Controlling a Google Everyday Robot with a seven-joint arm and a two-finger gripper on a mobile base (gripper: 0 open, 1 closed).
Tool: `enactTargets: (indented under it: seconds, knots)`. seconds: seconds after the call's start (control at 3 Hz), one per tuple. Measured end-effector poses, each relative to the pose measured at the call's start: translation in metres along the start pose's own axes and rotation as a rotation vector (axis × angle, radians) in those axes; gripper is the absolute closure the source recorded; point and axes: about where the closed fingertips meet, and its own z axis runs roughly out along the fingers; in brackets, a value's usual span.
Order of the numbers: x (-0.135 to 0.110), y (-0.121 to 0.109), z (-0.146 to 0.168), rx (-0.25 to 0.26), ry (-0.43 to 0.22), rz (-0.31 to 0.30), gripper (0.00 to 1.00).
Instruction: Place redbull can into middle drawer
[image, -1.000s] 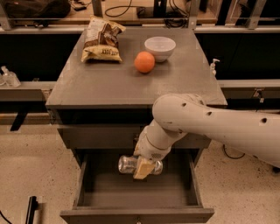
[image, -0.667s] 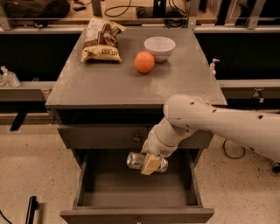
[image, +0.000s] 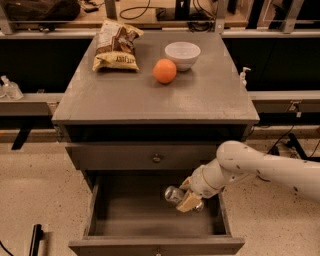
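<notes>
Camera view — hand grips can — seemingly in-drawer.

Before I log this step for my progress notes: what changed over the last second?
The gripper, still shut on the redbull can, carried it toward the picture's right and slightly lower over the open middle drawer. Nothing was let go. The snack bag, orange and bowl stayed put.

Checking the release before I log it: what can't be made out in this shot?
Camera view: the redbull can, held by the hand over the middle drawer, is partly covered by the hand.
Camera view: the can's height above the drawer floor; one steep view.
Camera view: the rest of the arm, cut off by the right edge.
</notes>
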Motion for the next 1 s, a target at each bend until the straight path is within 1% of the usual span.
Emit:
enactTargets:
  seconds: [0.33,0.67,1.0]
  knots:
    - [0.035,-0.01,0.017,0.043,-0.047,0.061,1.0]
    - [0.057,-0.02,0.039,0.092,-0.083,0.117,1.0]
    - [0.068,-0.028,0.079,0.131,-0.112,0.132,0.97]
